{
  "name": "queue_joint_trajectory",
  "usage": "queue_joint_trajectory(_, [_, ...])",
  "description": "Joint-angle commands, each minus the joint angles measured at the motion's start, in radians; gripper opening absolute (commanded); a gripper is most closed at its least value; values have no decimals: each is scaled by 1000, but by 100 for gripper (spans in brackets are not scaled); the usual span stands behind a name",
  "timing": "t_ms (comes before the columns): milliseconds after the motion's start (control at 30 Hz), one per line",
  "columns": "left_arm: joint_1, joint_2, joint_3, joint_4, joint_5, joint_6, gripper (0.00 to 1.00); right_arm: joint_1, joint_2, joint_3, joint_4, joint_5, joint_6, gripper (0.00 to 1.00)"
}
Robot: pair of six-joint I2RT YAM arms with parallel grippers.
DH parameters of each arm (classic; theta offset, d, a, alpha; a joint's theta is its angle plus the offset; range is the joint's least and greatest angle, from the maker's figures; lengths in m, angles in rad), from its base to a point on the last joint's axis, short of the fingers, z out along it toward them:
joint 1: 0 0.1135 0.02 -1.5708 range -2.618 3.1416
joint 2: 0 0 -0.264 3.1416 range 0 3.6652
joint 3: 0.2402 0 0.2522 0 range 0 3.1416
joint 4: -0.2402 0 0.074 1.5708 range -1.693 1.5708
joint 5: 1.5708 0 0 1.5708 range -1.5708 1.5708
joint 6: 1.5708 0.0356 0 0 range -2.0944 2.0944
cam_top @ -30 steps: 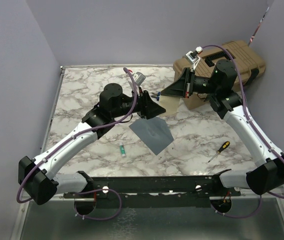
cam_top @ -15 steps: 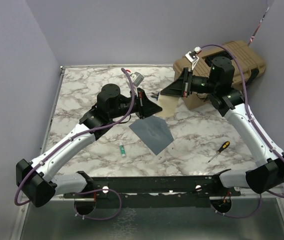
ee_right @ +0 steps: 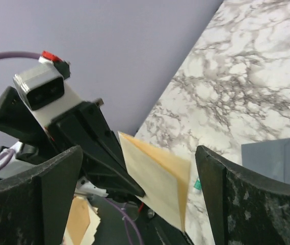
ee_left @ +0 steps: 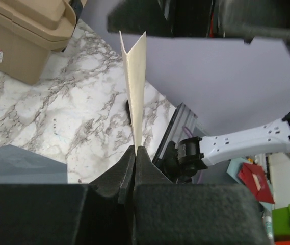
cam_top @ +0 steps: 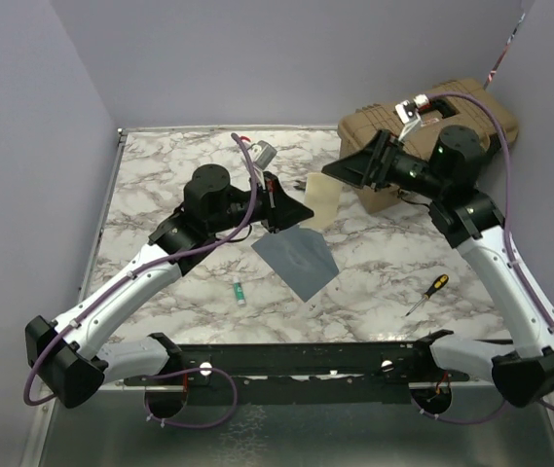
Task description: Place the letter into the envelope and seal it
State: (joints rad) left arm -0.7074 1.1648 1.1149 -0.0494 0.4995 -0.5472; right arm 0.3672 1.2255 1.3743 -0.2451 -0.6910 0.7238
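Between the fingers of the left pincer [ee_left: 135, 152], above the marble worktop [cam_top: 160, 185]: pinching the letter [ee_left: 136, 87] by its lower edge, jaws pressed tight together on the paper, the cream sheet folded into a narrow V and standing straight out from the fingertips. Facing it from the opposite side, hovering with the right pincer [ee_right: 138, 150] spread wide, close to the letter's free end but not gripping it. Lying flat on the worktop just below the left pincer, apart from the letter: the grey-blue envelope [cam_top: 298, 258]. Sitting behind the right pincer: a tan case [cam_top: 452, 107]. Resting well below it: a screwdriver [cam_top: 426, 294].
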Motion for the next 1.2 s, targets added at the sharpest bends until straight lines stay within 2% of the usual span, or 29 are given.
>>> queue_joint_trajectory(0, [-3, -27, 22, 94, -30, -123, 0, 4, -149, -177, 169, 131, 101, 96])
queue_joint_trajectory(133, [-3, -33, -22, 282, -21, -264, 0, 4, -156, -291, 374, -36, 221, 96])
queue_joint_trajectory(200, [-3, -38, -33, 344, -21, -299, 0, 4, -168, -340, 512, -87, 304, 92])
queue_joint_trajectory(267, [-3, -44, -30, 351, -34, -301, 0, 4, -187, -366, 604, -103, 356, 83])
queue_joint_trajectory(300, [-3, -47, -32, 354, -42, -301, 0, 3, -194, -369, 626, -106, 371, 72])
queue_joint_trajectory(367, [-3, -50, -32, 357, -47, -301, 0, 4, -202, -371, 643, -95, 391, 58])
queue_joint_trajectory(500, [-2, -43, -29, 365, -26, -308, 0, 4, -199, -371, 689, -97, 419, 40])
queue_joint_trajectory(533, [-3, -42, -29, 366, -15, -304, 0, 4, -194, -365, 695, -104, 420, 37])
queue_joint_trajectory(667, [-2, -51, -32, 366, -8, -283, 0, 4, -162, -354, 751, -143, 443, 35])
queue_joint_trajectory(733, [-3, -52, -28, 359, -7, -278, 0, 4, -152, -348, 763, -159, 446, 31])
queue_joint_trajectory(867, [-2, -45, -24, 358, -3, -277, 0, 4, -150, -339, 753, -169, 437, 2])
queue_joint_trajectory(967, [-2, -46, -25, 305, -19, -260, 1, 4, -162, -318, 634, -130, 358, 0])
queue_joint_trajectory(1000, [-2, -49, -21, 258, -43, -236, 10, 4, -165, -295, 537, -94, 303, 0])
queue_joint_trajectory(1033, [-3, -51, -18, 194, -77, -202, 23, 4, -164, -269, 416, -53, 236, 0])
queue_joint_trajectory(1133, [-3, -56, -30, -1, -233, -172, 81, 4, -141, -219, 94, 79, 44, 0])
queue_joint_trajectory(1167, [-2, -55, -38, -57, -296, -177, 89, 4, -127, -214, 12, 131, -9, 0])
